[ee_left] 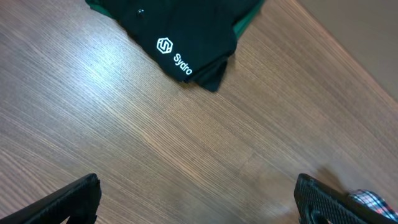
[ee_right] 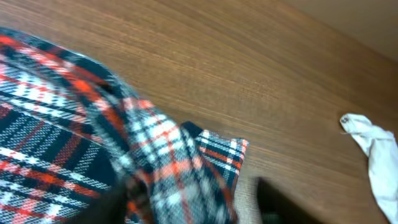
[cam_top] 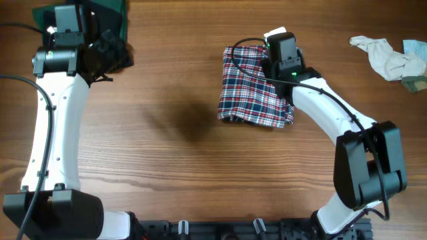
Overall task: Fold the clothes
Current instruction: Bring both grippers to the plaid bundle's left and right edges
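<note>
The folded red, white and navy plaid shirt (cam_top: pixel 250 97) lies centre-right on the wooden tabletop (cam_top: pixel 173 153). Right gripper (ee_right: pixel 193 208): jaws apart, released, straddling a raised shirt fold. Left gripper (ee_left: pixel 199 199): spread wide, holding nothing, near the black logo garment (ee_left: pixel 180 37).

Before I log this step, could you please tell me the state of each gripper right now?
Left gripper: open, holding nothing.
Right gripper: open, astride the plaid shirt, apparently not gripping it.

The plaid shirt (cam_top: pixel 252 90) lies folded (a rough rectangle) on the table (cam_top: pixel 167 147). The right arm (cam_top: pixel 320 107) reaches over the shirt's upper-right corner. A black garment (cam_top: pixel 110 50) lies well to the shirt's left, an off-white cloth (cam_top: pixel 383 57) well to its right.
</note>
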